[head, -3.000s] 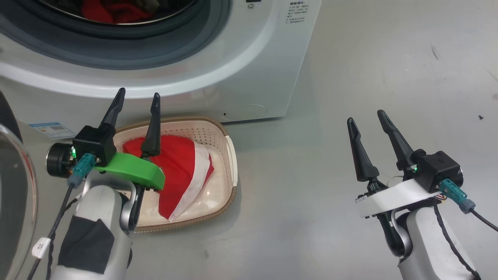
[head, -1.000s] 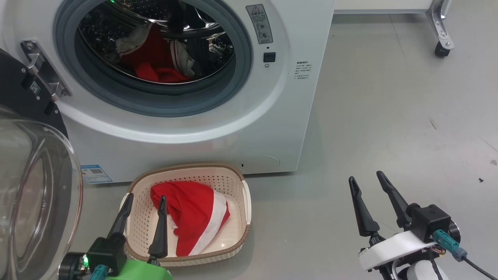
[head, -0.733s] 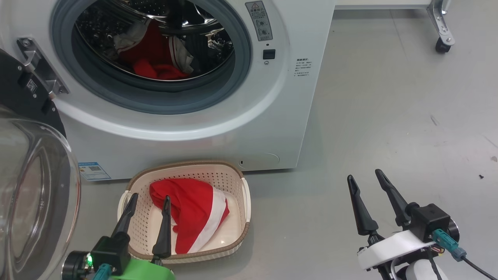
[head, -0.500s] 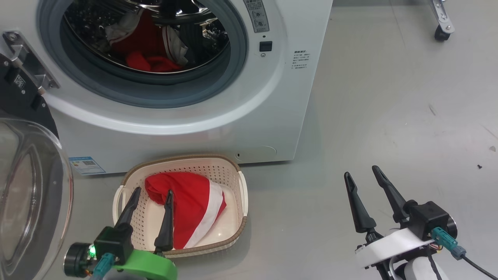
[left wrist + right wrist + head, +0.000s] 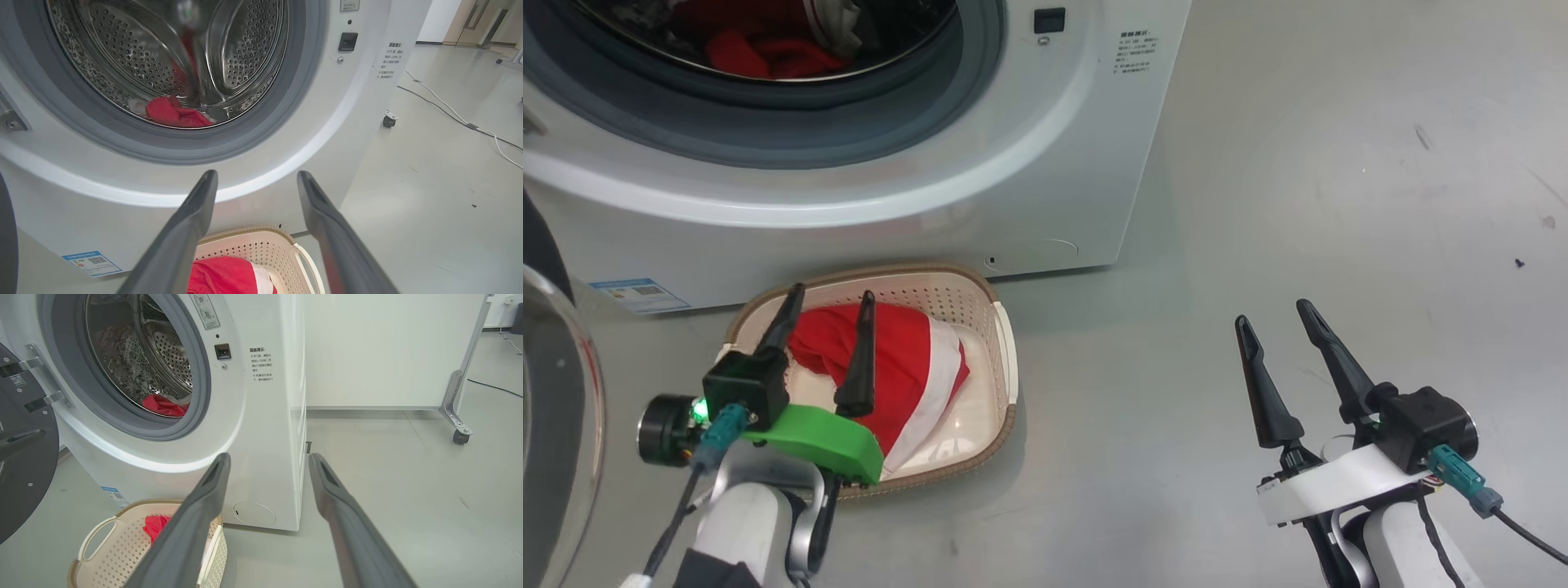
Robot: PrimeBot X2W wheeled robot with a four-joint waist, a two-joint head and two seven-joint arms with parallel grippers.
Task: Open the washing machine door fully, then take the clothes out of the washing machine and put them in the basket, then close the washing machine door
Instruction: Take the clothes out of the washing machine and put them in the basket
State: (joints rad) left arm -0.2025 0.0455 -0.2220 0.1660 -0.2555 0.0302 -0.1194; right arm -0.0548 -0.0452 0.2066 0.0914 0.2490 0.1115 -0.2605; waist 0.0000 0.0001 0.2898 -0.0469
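Inside the washer (image 5: 1013,163) lie red clothes (image 5: 760,53); a red-and-white garment (image 5: 907,359) sits in the basket (image 5: 1006,359) on the floor (image 5: 1176,367) before it. The left gripper (image 5: 832,292), spread and empty, hovers over the basket; the right gripper (image 5: 1272,313), also spread, hangs well apart. The door (image 5: 24,465) stands open.

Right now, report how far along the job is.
Done: the door stands open, and one red-and-white garment lies in the basket. In hand: nothing; the left gripper is open above the basket, the right gripper open over the floor. Left: red clothes in the washer, then shutting the door.
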